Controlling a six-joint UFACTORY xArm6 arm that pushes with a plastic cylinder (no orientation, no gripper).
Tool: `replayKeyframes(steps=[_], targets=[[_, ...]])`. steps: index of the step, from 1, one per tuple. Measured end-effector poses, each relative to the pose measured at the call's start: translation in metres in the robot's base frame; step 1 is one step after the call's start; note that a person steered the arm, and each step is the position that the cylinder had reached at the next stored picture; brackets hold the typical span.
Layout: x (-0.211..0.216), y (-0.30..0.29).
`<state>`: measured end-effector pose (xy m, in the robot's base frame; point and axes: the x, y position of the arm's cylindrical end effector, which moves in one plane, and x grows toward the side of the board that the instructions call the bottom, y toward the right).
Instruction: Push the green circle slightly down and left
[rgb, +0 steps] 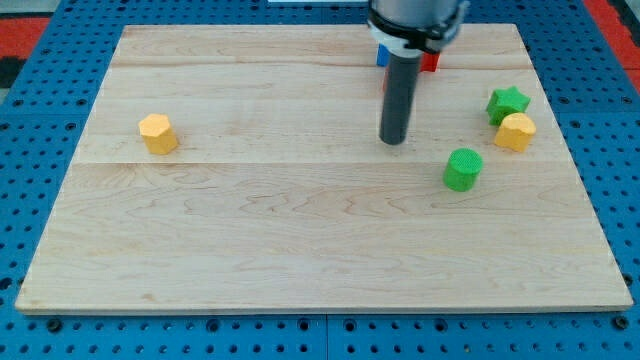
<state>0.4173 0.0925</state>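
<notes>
Green circle (463, 169) sits on the wooden board (300, 250) in the right half of the frame, a little below mid-height, standing alone. My moving tip (394, 140) is up and to the left of it, near but clearly apart, holding nothing and touching no block. Toward the upper right lie a green star (508, 102) and, touching it just below, a yellow block (516, 132) whose shape is hard to make out. Another yellow block (158, 133), roughly hexagonal, sits far off at the left. Behind the rod's housing at the top, a blue block (382, 56) and a red block (430, 62) peek out, mostly hidden, shapes unreadable.
</notes>
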Motion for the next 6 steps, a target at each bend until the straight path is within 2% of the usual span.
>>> replayKeyframes(steps=[1, 2, 3, 5, 6], targets=[[0.009, 0.065], [0.015, 0.101], [0.041, 0.104], [0.092, 0.073], [0.086, 0.044]])
